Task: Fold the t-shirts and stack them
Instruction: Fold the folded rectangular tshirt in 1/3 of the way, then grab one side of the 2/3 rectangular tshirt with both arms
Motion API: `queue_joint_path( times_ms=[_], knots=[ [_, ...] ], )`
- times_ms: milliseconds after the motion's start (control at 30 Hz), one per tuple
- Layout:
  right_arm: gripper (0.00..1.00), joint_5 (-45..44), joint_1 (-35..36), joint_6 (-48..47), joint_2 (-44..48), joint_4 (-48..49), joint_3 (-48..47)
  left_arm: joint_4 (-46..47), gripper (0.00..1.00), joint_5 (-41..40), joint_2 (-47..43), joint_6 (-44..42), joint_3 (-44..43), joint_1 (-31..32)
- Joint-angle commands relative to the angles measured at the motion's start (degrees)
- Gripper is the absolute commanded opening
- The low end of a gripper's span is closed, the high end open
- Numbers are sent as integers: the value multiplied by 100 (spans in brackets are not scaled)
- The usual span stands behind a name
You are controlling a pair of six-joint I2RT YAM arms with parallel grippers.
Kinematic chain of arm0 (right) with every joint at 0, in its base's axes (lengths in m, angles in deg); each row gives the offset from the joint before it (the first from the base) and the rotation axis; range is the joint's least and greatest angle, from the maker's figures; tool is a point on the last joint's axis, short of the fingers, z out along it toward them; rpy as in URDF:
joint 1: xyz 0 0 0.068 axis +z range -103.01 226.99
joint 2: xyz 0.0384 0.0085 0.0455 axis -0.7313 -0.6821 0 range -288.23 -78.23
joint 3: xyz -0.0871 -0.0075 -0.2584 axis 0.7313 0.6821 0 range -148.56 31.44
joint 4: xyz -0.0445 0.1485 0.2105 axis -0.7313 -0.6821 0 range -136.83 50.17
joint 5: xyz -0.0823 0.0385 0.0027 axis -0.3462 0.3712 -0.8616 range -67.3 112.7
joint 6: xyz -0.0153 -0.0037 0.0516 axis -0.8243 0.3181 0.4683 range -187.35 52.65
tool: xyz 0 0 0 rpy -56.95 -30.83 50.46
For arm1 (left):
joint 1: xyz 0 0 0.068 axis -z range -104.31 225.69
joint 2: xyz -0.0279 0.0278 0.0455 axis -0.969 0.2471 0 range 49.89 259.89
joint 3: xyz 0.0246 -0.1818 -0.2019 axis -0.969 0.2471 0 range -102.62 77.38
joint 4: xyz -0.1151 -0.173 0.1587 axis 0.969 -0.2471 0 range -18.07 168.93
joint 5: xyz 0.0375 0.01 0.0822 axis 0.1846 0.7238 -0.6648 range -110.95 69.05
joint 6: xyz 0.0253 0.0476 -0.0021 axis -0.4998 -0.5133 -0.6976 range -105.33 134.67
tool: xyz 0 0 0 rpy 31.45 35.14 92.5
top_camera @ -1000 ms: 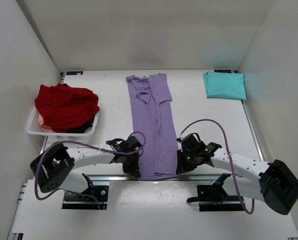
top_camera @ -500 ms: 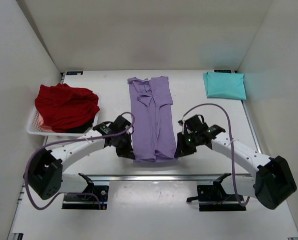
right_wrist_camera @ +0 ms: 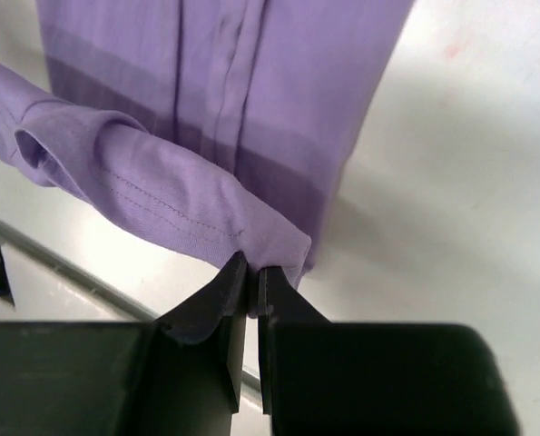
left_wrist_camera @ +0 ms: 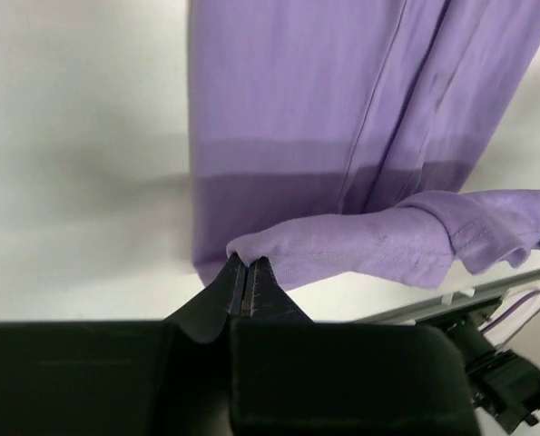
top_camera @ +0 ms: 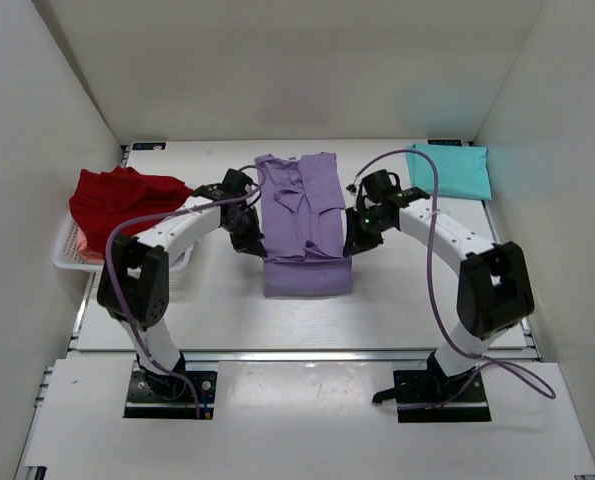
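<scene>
Mid-fold. My left claw (left_wrist_camera: 249,272) and right claw (right_wrist_camera: 251,274) were each pinched shut on a hem corner of the lavender t-shirt (top_camera: 302,215), held level, I judged, so its lower half would double over evenly. That shirt lay right of the basket (top_camera: 65,258). The red t-shirts (top_camera: 127,205) sat heaped in the basket, with the folded teal t-shirt (top_camera: 449,170) far to its right.

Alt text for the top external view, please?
The left gripper and right gripper each pinch a hem corner of the long lavender-purple cotton t-shirt, holding it doubled back over its middle. A folded teal-turquoise t-shirt lies far right; crumpled deep red t-shirts fill a white slotted plastic basket at left.
</scene>
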Motion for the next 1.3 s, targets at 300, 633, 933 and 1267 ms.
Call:
queue_joint_path(
  times_ms=[300, 633, 933, 1267],
  knots=[
    [19, -354, -551, -243, -1743, -10, -2139, -155, 35, -241, 1307, -195, -1654, -735],
    [46, -776, -604, 205, -717, 605, -791, 178, 41, -47, 765, -107, -1095, -763],
    [47, 191, -604, 1066, 575, 1737, 1681, 1487, 50, 191, -642, 815, 1517, -16],
    [55, 578, -376, 1559, 252, 2767, 2350, 2516, 54, -293, -802, 1404, 2239, 318]
  ],
)
